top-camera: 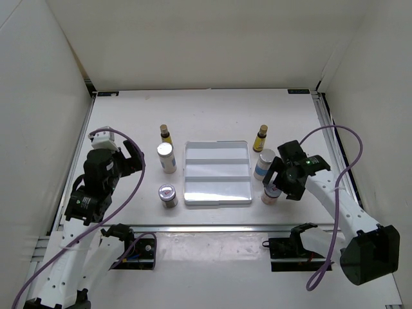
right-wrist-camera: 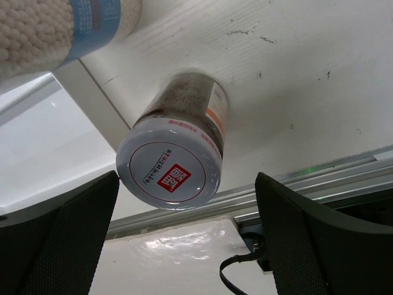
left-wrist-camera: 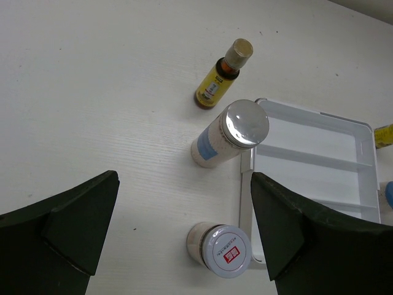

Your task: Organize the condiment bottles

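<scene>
We record the tray (top-camera: 217, 170) as glossy white. Left of it, the white cylinder (left-wrist-camera: 215, 146) bears a mirror-bright lid. The table (top-camera: 212, 116) is matt, faintly grained.

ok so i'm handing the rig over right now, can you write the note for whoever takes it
Left gripper: open, holding nothing, hovering by the bottles left of the tray.
Right gripper: open, jaws either side of the right short jar, not closed on it.
Left of tray: left yellow bottle, left white cylinder, left short jar.
Right of tray: right yellow bottle, right white cylinder, right short jar.
Done: nothing in the tray.
Left: all six.
</scene>
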You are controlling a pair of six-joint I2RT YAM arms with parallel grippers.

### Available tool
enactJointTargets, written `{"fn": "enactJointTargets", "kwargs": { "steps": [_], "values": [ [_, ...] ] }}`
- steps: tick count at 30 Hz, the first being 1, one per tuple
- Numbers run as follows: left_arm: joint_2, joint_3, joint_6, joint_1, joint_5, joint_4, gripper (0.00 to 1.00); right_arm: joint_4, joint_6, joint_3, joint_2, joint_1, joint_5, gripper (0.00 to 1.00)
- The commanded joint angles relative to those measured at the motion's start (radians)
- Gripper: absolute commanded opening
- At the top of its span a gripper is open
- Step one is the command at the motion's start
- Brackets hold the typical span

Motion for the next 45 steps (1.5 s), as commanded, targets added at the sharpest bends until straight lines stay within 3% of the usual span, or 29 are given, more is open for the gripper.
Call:
{"fn": "enactJointTargets", "kwargs": {
  "steps": [1,15,20,22,23,26,34,40,45],
  "values": [
    [0.001,0.003,0.003,-0.002,-0.018,-0.001,0.99,0.033,0.037,0.006,0.006,0.014,0.046,0.94],
    [0.001,0.003,0.003,-0.002,-0.018,-0.001,0.99,0.122,0.028,-0.051,0.047,0.014,0.055,0.7],
    [0.001,0.003,0.003,-0.002,-0.018,-0.001,0.99,0.081,0.028,-0.025,-0.003,0.037,0.073,0.43],
    [0.001,0.003,0.003,-0.002,-0.018,-0.001,0.99,0.038,0.042,-0.002,-0.055,0.084,0.122,0.3],
    [0.001,0.003,0.003,-0.002,-0.018,-0.001,0.99,0.023,0.057,0.027,-0.086,0.13,0.139,0.18],
    [0.01,0.003,0.003,-0.002,-0.018,-0.001,0.99,-0.042,0.103,0.084,-0.123,0.236,0.214,0.02],
    [0.01,0.003,0.003,-0.002,-0.018,-0.001,0.99,-0.068,0.183,0.24,-0.021,0.486,0.344,0.0],
    [0.02,0.003,0.003,-0.002,-0.018,-0.001,0.99,0.125,0.117,0.26,0.111,0.535,0.303,0.0],
    [0.03,0.003,0.003,-0.002,-0.018,-0.001,0.99,0.16,0.102,0.26,0.213,0.535,0.303,0.0]
  ]
}}
